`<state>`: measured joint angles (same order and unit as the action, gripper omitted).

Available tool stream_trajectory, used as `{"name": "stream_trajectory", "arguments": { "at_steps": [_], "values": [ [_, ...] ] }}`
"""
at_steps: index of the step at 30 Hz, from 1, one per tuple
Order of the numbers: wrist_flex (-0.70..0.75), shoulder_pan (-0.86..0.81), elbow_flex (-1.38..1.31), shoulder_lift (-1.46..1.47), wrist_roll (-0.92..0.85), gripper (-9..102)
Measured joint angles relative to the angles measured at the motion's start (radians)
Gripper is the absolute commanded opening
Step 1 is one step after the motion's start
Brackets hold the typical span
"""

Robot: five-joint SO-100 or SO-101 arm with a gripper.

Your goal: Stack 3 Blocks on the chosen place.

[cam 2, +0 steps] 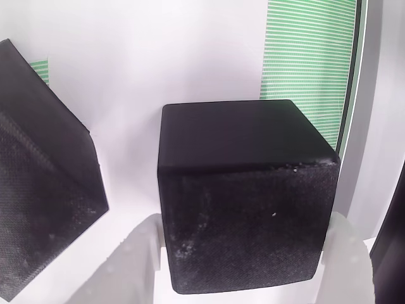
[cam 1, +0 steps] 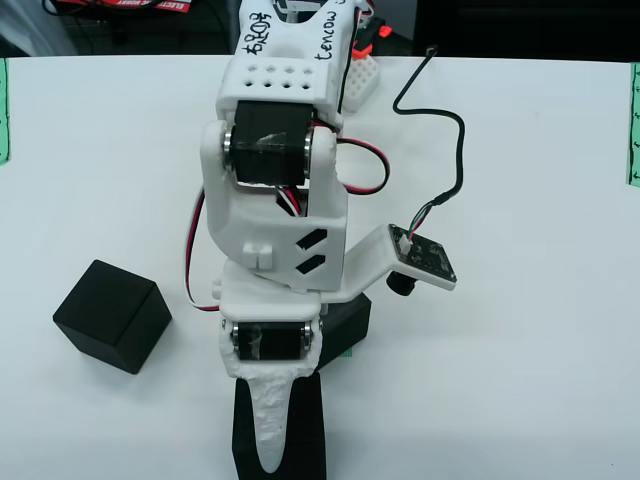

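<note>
We log one black cube (cam 2: 243, 196) clenched between the gripper's (cam 2: 243, 266) white fingers (cam 2: 136, 263) (wrist view). Another cube (cam 1: 112, 315) sits apart on the white table (cam 1: 520, 380) — overhead view, left.

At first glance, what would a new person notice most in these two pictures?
In the overhead view, the white robot arm fills the middle of the white table, with one black cube lying free to its left. In the close view, another black cube sits between the two white fingers of the gripper, and a green striped patch lies just behind it.
</note>
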<state>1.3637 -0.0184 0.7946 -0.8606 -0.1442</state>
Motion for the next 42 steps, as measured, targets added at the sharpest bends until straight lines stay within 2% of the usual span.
{"name": "stream_trajectory", "arguments": {
  "at_steps": [5, 13, 23, 35, 42],
  "values": [
    [0.052, -0.008, 0.029, -0.075, 0.000, 17],
    [0.081, -0.031, 0.199, -0.413, -0.049, 17],
    [0.149, -0.031, 0.460, -0.684, -0.236, 17],
    [0.150, 0.015, 0.667, -0.775, -0.279, 17],
    [0.130, 0.032, 0.678, -0.764, -0.279, 17]
  ]
}}
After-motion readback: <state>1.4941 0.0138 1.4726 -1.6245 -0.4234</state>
